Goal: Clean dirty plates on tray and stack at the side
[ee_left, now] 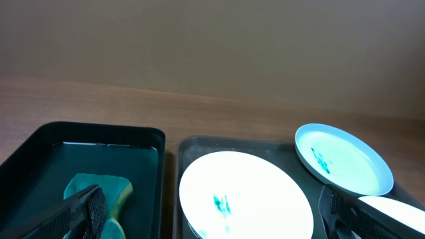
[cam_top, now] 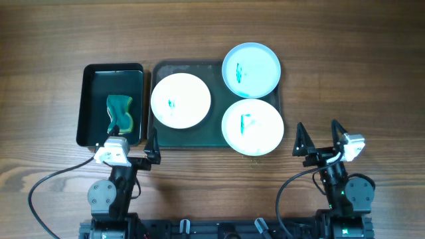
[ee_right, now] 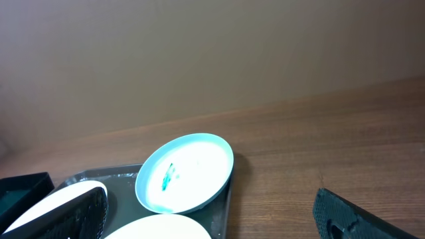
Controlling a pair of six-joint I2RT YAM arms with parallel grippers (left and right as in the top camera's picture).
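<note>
- Three round plates crowd a dark green tray (cam_top: 214, 136) with rounded corners and a low rim at the middle of the wooden tabletop (cam_top: 53, 40). Bare wood grain runs along the far side, to the right, and along the near edge.
- The left plate (cam_top: 180, 101) lies flat in the tray's left half, its edge close to the tray's left wall.
- The pale-blue far-right plate (cam_top: 251, 70) overhangs the tray's far-right corner and sits tilted on the rim in the wrist views.
- The near-right plate (cam_top: 252, 126) pokes past the near rim. From overhead the two right plates meet edge to edge; whether they touch cannot be told.
- All three are shallow and glossy, each with a small teal smear at its centre.
- A deeper black tub (cam_top: 93, 79) stands just beside the tray's left wall, with a narrow gap between them. A teal sponge (cam_top: 119, 113) with wavy edges lies in its near half.
- The left hand (cam_top: 133, 146) hovers at the near edge, astride the gap between tub and tray. Its fingers are spread wide and hold nothing.
- The right hand (cam_top: 319, 136) hangs over bare wood just right of the tray's near-right corner. Its fingers are likewise spread and empty, pointing toward the far side.
</note>
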